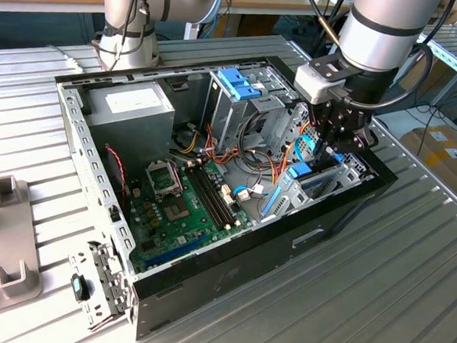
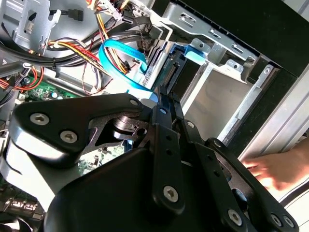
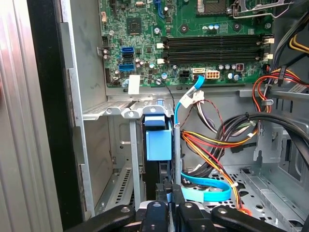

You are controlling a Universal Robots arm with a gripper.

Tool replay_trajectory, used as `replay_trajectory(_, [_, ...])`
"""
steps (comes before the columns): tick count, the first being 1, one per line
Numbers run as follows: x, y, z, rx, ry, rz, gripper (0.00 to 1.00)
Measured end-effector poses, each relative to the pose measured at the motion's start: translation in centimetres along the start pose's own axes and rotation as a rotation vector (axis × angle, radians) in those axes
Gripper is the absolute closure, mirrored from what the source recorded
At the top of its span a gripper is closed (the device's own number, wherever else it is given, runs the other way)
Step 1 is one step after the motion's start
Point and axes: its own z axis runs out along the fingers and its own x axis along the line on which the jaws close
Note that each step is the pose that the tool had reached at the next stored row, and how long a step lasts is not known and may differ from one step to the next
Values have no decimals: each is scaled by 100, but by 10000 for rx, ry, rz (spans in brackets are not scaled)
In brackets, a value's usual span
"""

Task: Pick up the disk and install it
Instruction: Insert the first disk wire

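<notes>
In the exterior view, the end effector [image 1: 330,143] reaches down into the open computer case [image 1: 228,285] on the ribbed tabletop [image 1: 395,262], at the bay by the case's wall toward the exterior view's right. There the disk [image 1: 301,171] stands on edge, showing light blue, well apart from the motherboard [image 1: 179,207]. In the second wrist view, the black fingers [image 2: 164,140] lie pressed together, pinching the disk's thin dark edge just below its light blue carrier tab. In the first wrist view, the disk [image 3: 158,144] sits upright between the grey metal bay rails [image 3: 130,113], its pale blue carrier face outward, beside a flat blue cable [image 3: 207,191].
</notes>
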Motion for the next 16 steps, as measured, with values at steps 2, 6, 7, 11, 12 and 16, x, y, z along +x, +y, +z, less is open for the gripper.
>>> replay_trajectory(2, [1,1,3,0,1,0,84])
replay_trajectory(6, [0,-5,5,0,-1,1,84])
replay_trajectory(7, [0,-6,5,0,-1,1,84])
replay_trajectory(11, [0,-5,12,0,-1,0,84])
replay_trajectory(12, [0,-4,15,0,-1,1,84])
replay_trajectory(16, [0,-3,21,0,0,1,84])
